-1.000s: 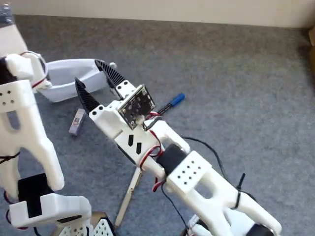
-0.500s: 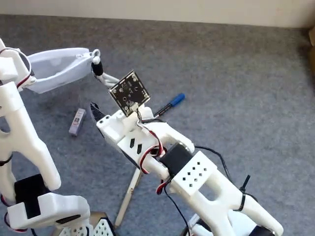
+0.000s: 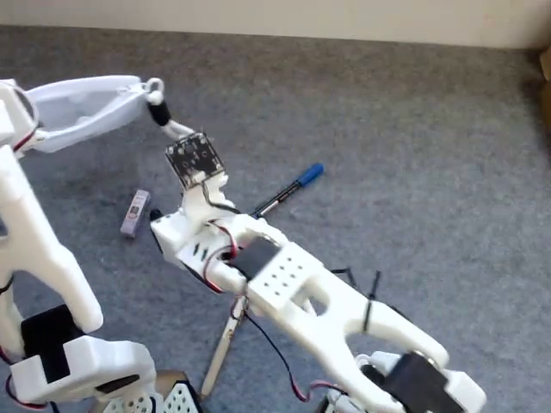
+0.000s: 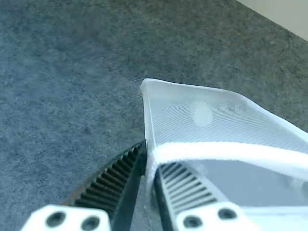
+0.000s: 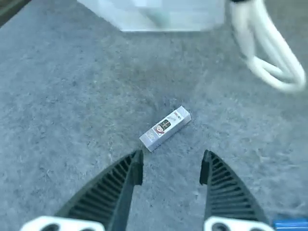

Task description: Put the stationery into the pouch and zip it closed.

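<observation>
In the left end effector (image 4: pixel 147 155), white translucent pouch (image 4: pixel 207 120), finely ribbed

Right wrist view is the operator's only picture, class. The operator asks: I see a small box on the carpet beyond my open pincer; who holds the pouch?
Observer: The left pincer is shut on the pouch rim, holding it above the carpet.
Operator: Any other stationery?
Observer: A blue-capped pen lies on the carpet beside the right arm.
Operator: Anything else?
Observer: A pale wooden stick lies partly under that arm.
</observation>
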You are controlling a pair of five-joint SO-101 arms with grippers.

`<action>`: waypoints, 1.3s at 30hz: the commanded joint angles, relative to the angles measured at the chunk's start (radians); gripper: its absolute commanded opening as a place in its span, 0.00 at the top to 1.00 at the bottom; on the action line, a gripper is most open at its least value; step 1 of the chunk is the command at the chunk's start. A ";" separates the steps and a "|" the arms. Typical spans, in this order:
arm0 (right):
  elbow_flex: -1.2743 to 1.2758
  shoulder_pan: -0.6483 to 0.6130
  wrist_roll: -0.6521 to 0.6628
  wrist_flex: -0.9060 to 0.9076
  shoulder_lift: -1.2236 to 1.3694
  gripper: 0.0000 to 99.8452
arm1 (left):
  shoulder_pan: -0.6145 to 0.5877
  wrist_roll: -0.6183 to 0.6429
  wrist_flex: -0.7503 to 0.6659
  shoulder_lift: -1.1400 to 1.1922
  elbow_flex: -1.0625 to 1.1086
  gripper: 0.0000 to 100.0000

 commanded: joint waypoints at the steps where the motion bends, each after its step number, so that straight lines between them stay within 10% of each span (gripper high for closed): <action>1: -0.150 -0.015 -0.077 0.002 0.087 0.82 | -0.058 0.011 0.003 -0.007 -0.071 0.99; 39: -1.032 0.013 -0.051 0.005 1.055 0.82 | -0.065 0.008 0.014 -0.004 -0.068 0.99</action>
